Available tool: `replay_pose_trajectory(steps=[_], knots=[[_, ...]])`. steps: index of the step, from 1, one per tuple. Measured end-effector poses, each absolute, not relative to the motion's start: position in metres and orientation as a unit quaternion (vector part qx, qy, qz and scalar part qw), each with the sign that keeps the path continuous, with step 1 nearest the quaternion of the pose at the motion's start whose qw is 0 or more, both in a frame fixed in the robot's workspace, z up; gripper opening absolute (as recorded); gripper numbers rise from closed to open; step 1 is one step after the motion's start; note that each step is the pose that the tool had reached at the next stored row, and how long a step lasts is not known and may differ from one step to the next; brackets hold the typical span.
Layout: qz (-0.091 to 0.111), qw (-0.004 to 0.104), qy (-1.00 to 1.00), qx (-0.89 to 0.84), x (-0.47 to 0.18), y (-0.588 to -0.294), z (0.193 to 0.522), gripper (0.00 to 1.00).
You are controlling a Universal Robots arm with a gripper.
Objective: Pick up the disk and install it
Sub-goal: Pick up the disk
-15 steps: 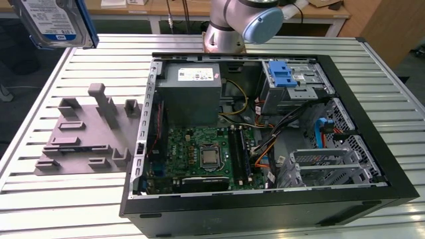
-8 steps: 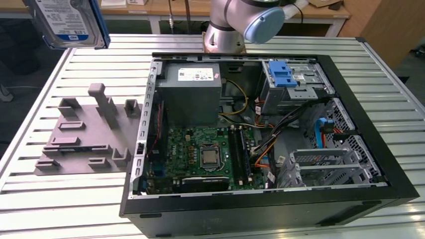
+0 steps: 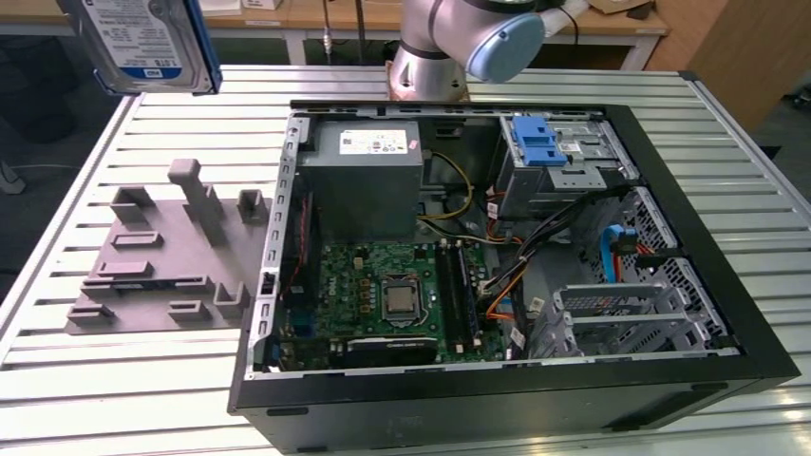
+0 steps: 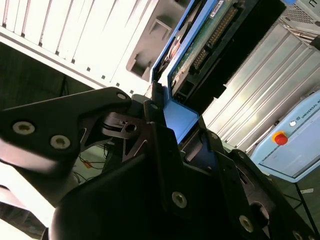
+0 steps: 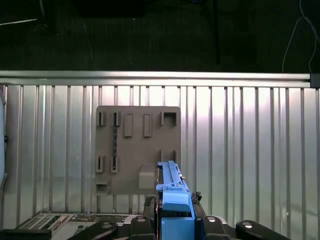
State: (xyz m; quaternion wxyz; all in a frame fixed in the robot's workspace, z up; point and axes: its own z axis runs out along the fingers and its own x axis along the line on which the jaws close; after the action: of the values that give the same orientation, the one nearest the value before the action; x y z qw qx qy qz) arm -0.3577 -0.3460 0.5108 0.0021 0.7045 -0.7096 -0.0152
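Gripper [image 5: 174, 207] holds one disk [image 3: 142, 43] above the table [image 3: 152, 380].

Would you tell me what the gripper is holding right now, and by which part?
The gripper holds the disk, clamped on its blue end tab.
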Motion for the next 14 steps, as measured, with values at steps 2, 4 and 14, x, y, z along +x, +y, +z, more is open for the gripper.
replay_pose_trajectory(steps=[2,4,14], knots=[[-0.015,0.002,-0.710,0.704,-0.357,-0.349,0.511,0.36],[-0.015,0.002,-0.710,0.704,-0.357,-0.353,0.511,0.36],[-0.015,0.002,-0.710,0.704,-0.347,-0.366,0.511,0.36]])
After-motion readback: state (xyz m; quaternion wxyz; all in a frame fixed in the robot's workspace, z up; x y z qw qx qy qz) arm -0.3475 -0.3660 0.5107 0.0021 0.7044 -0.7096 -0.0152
